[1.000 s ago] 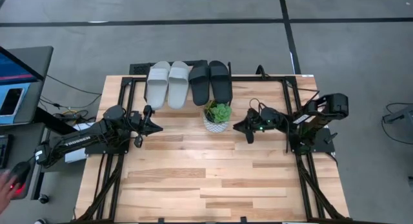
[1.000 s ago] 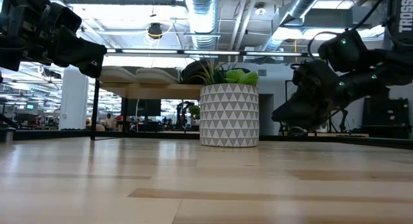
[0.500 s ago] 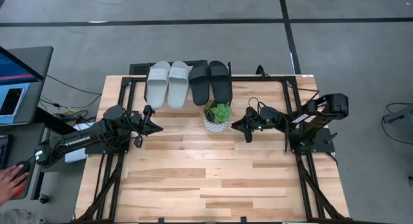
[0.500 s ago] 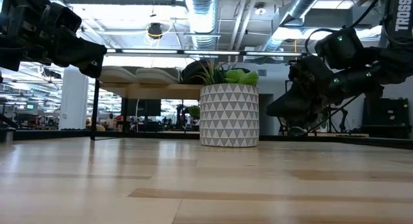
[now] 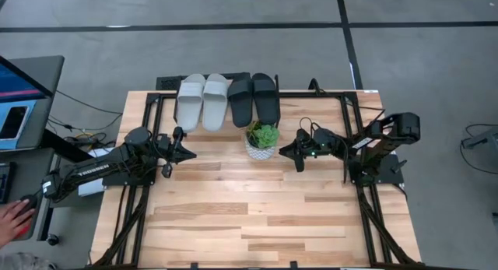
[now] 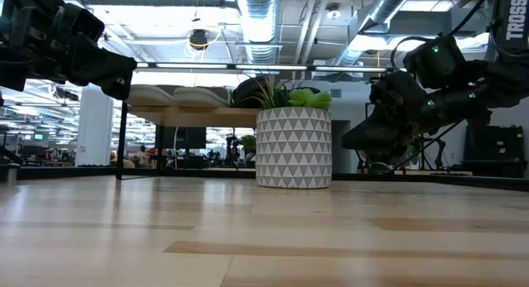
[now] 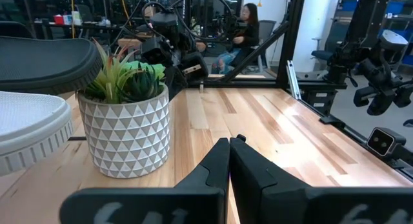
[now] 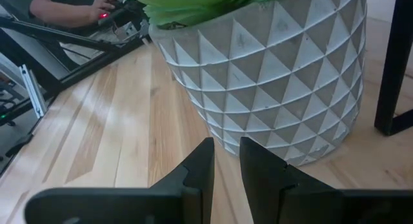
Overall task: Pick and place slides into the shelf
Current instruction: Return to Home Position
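Hands hold nothing: left hand (image 7: pixel 230 144) closed, right hand (image 8: pixel 226 148) barely parted.

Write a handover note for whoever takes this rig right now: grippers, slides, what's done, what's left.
Left gripper: shut, empty, raised over the table, left of the potted plant.
Right gripper: fingers slightly apart, empty, just right of the plant.
Slides: two light grey slides and two black slides lie side by side on the shelf at the table's far edge.
Done: all four placed.
Left: probably only parking both arms; nothing to pick.
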